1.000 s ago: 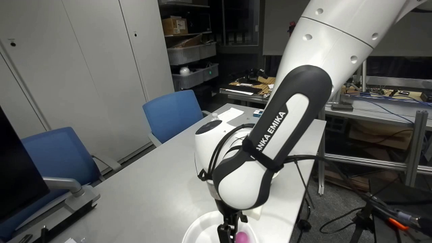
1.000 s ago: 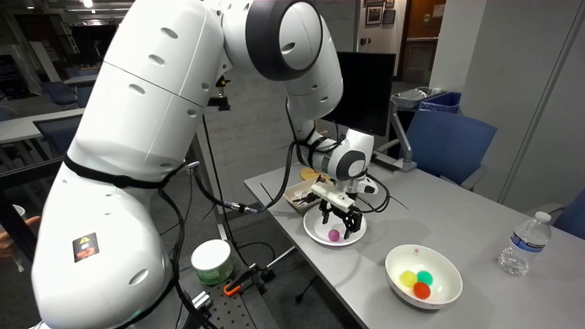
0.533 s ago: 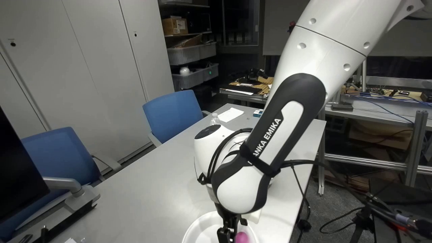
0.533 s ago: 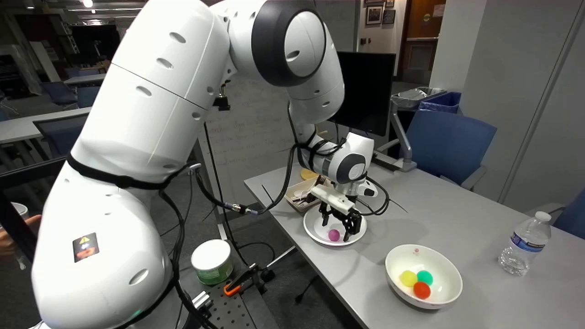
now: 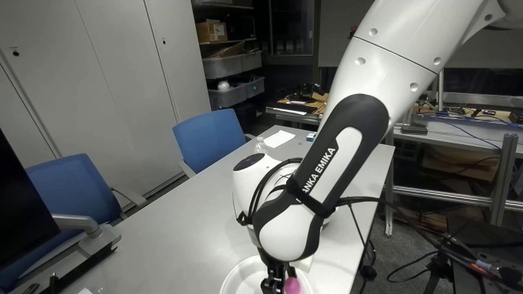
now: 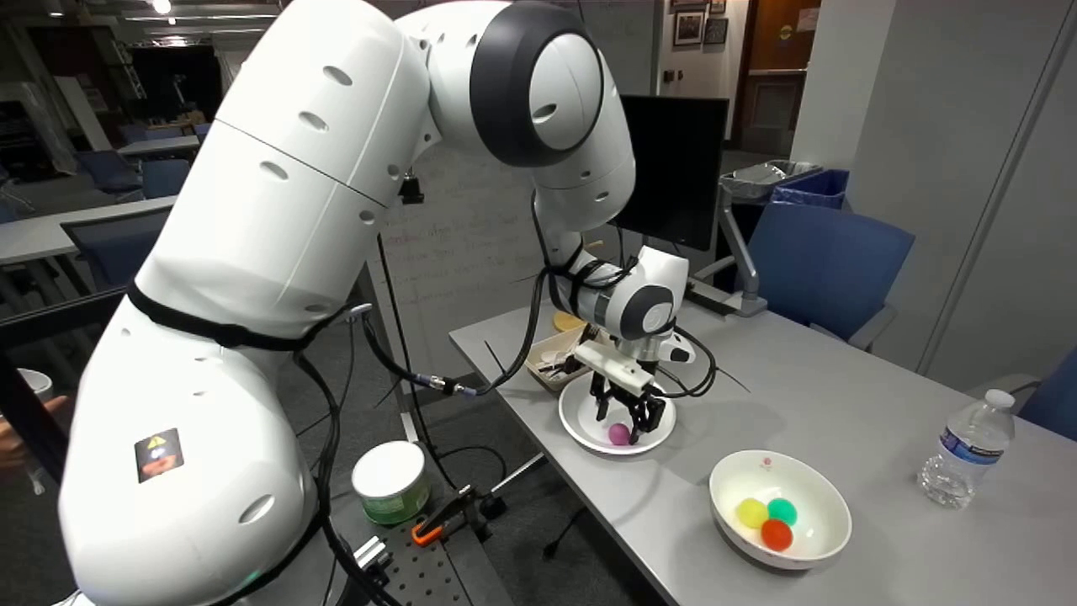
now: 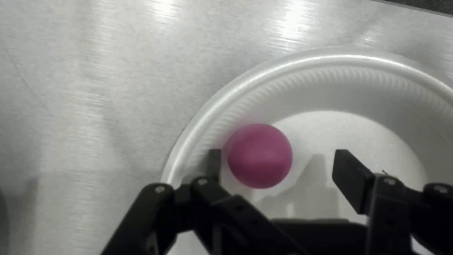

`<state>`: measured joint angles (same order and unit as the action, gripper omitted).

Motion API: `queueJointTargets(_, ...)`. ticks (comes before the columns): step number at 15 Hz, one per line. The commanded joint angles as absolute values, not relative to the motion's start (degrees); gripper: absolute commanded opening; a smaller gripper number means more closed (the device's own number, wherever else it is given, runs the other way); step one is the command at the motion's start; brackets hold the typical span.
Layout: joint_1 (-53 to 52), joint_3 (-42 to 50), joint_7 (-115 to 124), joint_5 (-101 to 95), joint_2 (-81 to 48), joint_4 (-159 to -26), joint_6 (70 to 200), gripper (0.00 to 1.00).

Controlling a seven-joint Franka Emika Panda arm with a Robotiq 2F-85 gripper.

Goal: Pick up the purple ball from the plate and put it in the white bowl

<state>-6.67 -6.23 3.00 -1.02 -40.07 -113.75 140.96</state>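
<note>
Ball (image 7: pixel 260 156) on the plate (image 7: pixel 339 58), off-centre between spread fingers (image 7: pixel 348 173)

Holding nothing, the gripper (image 7: pixel 277 164) straddles the ball, which lies just beside the finger at the left of the wrist view and well short of the opposite one; whether the near finger touches is hard to tell. Round, it has no long axis. Closing looks like the next step, and the near finger would probably meet it first and roll it inward. The white bowl (image 6: pixel 782 473) stands well apart from the plate.

The purple ball (image 6: pixel 619 433) has shifted slightly and the jaws have narrowed.
</note>
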Motion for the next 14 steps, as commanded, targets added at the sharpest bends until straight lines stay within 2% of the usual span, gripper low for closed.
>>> queueJointTargets(1, -7.6, -5.8, 3.1, -0.6, -41.0, -112.4, 141.9, 0.49)
queueJointTargets(5, -7.6, -5.7, 3.3, -0.6, -40.6, -112.4, 141.9, 0.20)
queueJointTargets(6, -7.6, -5.7, 3.4, -0.6, -40.4, -112.5, 141.8, 0.16)
queueJointTargets(14, -7.8, -5.5, 3.9, -0.9, -32.2, -117.1, 137.6, 0.16)
